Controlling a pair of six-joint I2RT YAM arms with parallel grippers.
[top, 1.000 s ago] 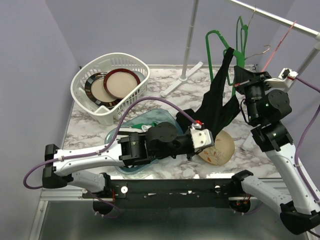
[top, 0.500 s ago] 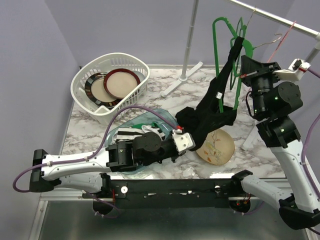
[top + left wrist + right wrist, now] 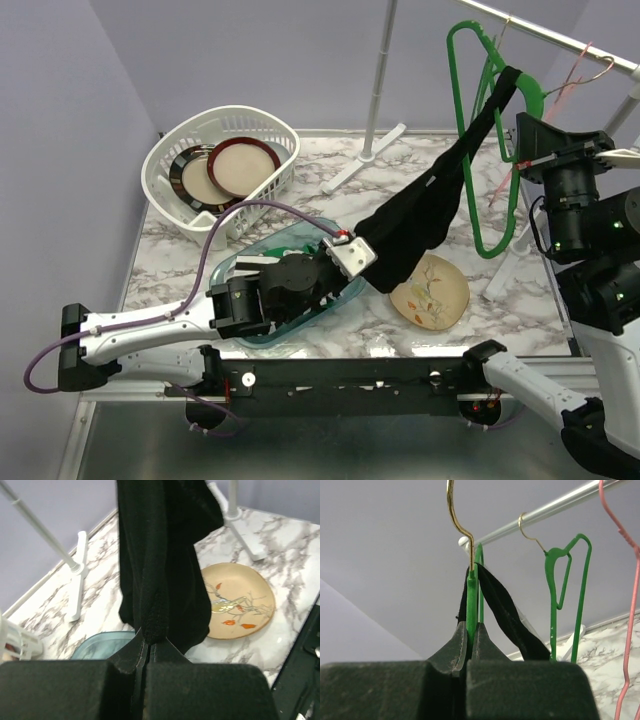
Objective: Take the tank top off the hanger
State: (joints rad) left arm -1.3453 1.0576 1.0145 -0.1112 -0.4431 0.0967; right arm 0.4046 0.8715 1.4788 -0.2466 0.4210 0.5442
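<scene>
Left hand [image 3: 145,647] clamps shut on the tank top [image 3: 420,205] near centre; right hand [image 3: 471,628] pinches the hanger [image 3: 458,110] at 2 o'clock. The top hangs taut between them, its strap [image 3: 505,88] hooked on the hanger. Pulling toward 7 o'clock may snag it and wrench the hanger loose.

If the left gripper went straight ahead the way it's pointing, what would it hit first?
The left gripper is shut on the black tank top, so that stretched fabric lies directly ahead. Beyond it, probably the marble table beside the painted plate; depth is unclear.
</scene>
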